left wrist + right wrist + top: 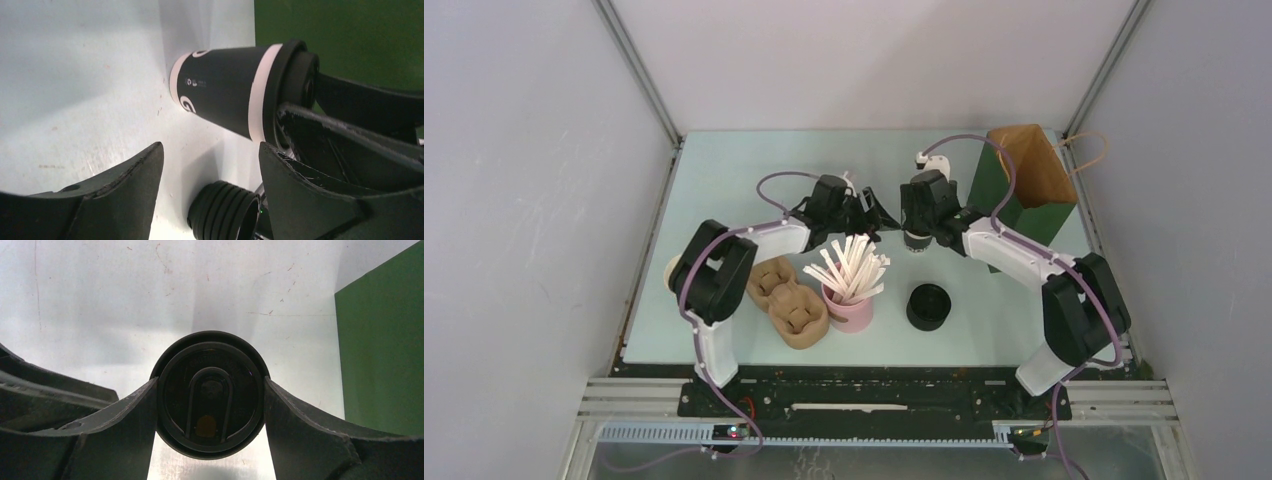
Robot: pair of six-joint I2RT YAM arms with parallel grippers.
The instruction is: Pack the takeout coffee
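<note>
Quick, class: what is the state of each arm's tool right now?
Left tool: open, holding nothing.
Right tool: closed on the lidded coffee cup.

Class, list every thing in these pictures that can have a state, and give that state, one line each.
takeout coffee: lid on, upright, gripped at the lid.
right gripper: shut on the takeout coffee.
left gripper: open, empty.
green bag: upright, mouth open.
pink straw holder: upright, filled with straws.
</note>
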